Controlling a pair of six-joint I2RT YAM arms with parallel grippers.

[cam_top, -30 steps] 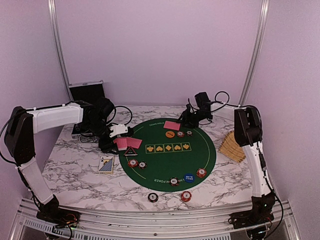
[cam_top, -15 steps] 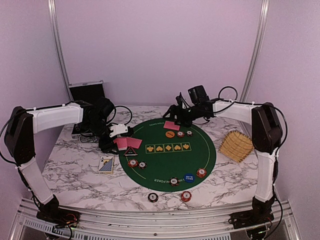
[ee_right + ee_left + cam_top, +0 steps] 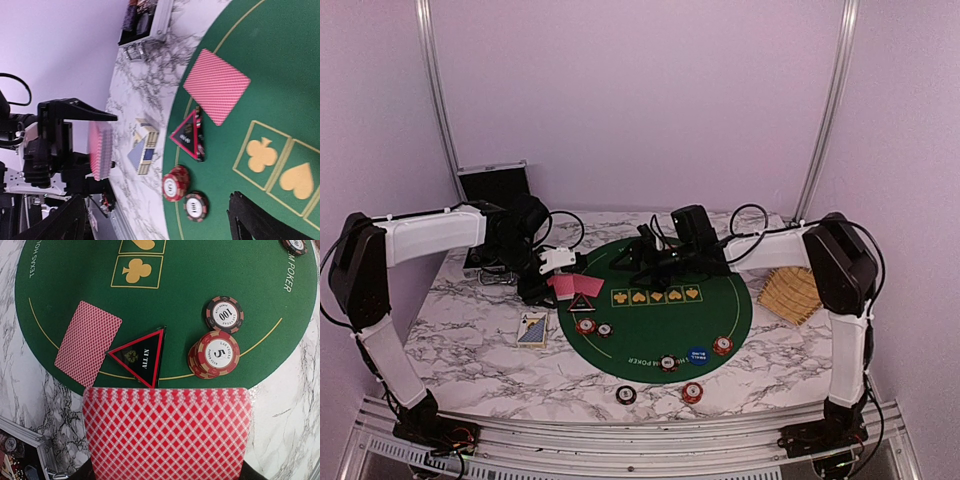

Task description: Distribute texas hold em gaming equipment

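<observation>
Looking through the left wrist camera, I see my left pincer [image 3: 546,274] clamped on a deck of red-backed cards [image 3: 167,435]. Its patterned back fills the lower frame, over the edge of the green poker mat [image 3: 200,270]. Just past the deck, a black ALL IN triangle [image 3: 141,356] lies on the mat. A single red-backed card [image 3: 87,343] sits face down just beside it on one side, and a stack of chips marked 5 [image 3: 215,355] is near it on the other. A chip marked 100 [image 3: 223,315] sits just beside that stack.

My right pincer [image 3: 155,202] hangs wide open and empty above the mat, close to the painted suit boxes [image 3: 262,155]. Overhead, a blue round button [image 3: 697,354] rests at the mat's near rim, and a card box [image 3: 532,328] lies on the marble counter [image 3: 470,340] left of the mat.
</observation>
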